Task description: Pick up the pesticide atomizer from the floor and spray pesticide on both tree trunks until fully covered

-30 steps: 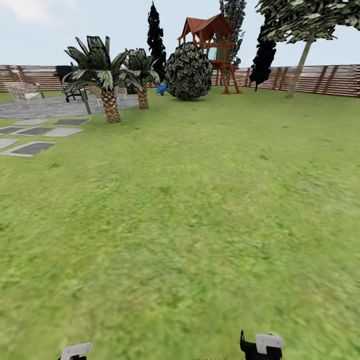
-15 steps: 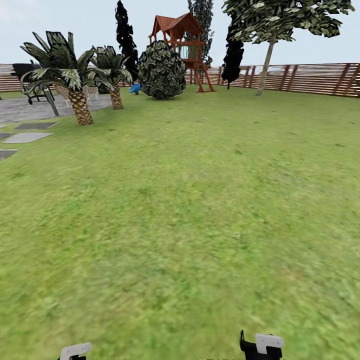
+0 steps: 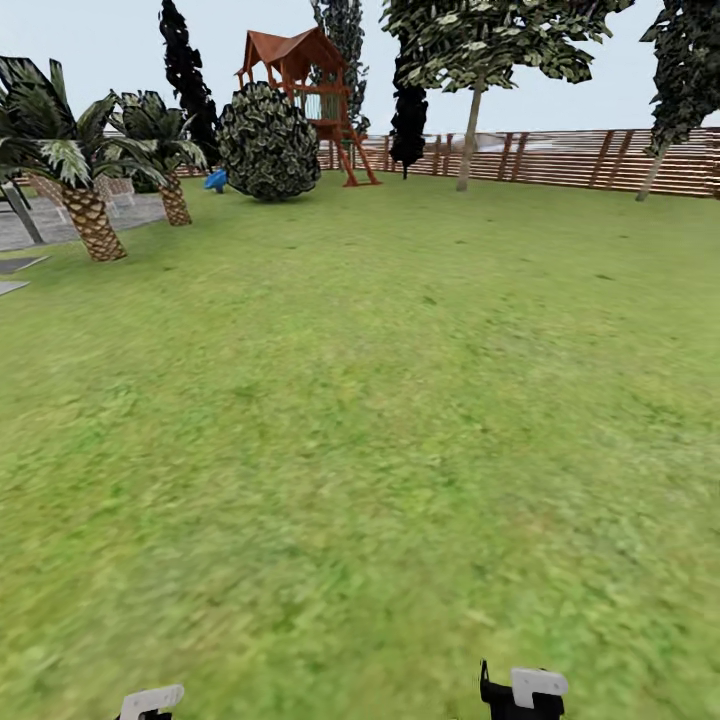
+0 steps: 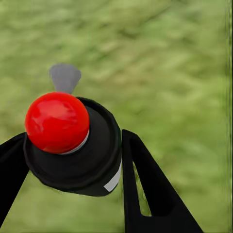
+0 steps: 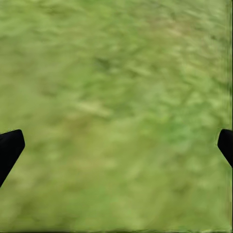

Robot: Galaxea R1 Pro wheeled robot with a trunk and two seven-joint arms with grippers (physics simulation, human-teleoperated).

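Observation:
The pesticide atomizer, a black can with a red round cap and a grey nozzle, sits between the black fingers of my left gripper, which is shut on it. My right gripper is open over bare grass, its fingertips far apart. Far across the garden lawn stand two trees with leafy green crowns. One pale tree trunk rises at the back centre. The other tree trunk stands at the far right by the fence. No pesticide cloud is visible.
A reddish slat fence closes the back. A wooden play tower, a round dark bush, near-black cone trees and short palms stand at the back left. Stepping stones and paving lie at the left edge.
The head camera has swung to the right, so the whole scene has slid left. The second pale-trunked tree has come into view at the far right. Both arms hold their pose.

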